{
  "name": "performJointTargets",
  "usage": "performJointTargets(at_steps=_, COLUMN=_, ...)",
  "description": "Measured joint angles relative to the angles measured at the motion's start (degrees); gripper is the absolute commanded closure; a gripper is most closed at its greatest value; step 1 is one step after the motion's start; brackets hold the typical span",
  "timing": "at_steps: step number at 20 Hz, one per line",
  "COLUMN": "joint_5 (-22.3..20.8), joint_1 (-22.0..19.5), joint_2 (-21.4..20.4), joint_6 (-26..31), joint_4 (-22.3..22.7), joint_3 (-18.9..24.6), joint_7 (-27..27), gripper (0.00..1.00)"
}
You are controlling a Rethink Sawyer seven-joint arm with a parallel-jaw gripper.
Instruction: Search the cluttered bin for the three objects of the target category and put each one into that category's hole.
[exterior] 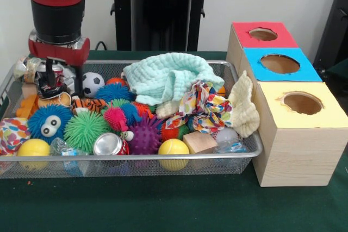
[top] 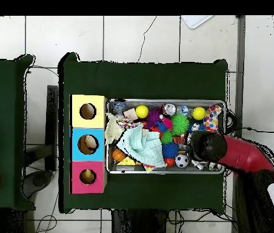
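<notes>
Over the bin's point(exterior: 130, 156) end farthest from the boxes: gripper point(exterior: 54, 77) low in the clutter, search unfinished by the look of it.

Set down among small toys just beside the soccer ball point(exterior: 92, 84), well apart from the mint cloth point(exterior: 168, 77); the jaws stand apart, not clamped on anything. From overhead, something pale inside the blue box's hole point(top: 88, 144) and something yellowish inside the red box's hole point(top: 88, 176); nothing made out in the yellow box's hole point(top: 88, 111). Cannot tell which category is wanted, so no count of three possible. Likely candidates all in the bin: spiky balls, yellow ball point(exterior: 173, 148), can point(exterior: 107, 144), wooden block point(exterior: 199, 142), cloths. Probably most of the sorting left.
</notes>
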Motion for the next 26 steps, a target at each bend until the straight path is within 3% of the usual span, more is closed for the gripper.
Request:
performJointTargets(at_steps=11, joint_5=3.48, joint_1=1.02, joint_2=1.45, joint_6=0.0, joint_4=-2.5, joint_3=1.94, joint_7=0.0, gripper=0.0)
performJointTargets(at_steps=21, joint_5=3.82, joint_1=2.58, joint_2=1.66, joint_6=0.0, joint_4=-3.34, joint_3=1.94, joint_7=0.0, gripper=0.0)
performJointTargets(at_steps=22, joint_5=3.82, joint_1=2.66, joint_2=1.71, joint_6=0.0, joint_4=-3.46, joint_3=1.93, joint_7=0.0, gripper=1.0)
performJointTargets(at_steps=26, joint_5=3.74, joint_1=3.12, joint_2=1.78, joint_6=0.0, joint_4=-3.54, joint_3=1.55, joint_7=0.0, gripper=1.0)
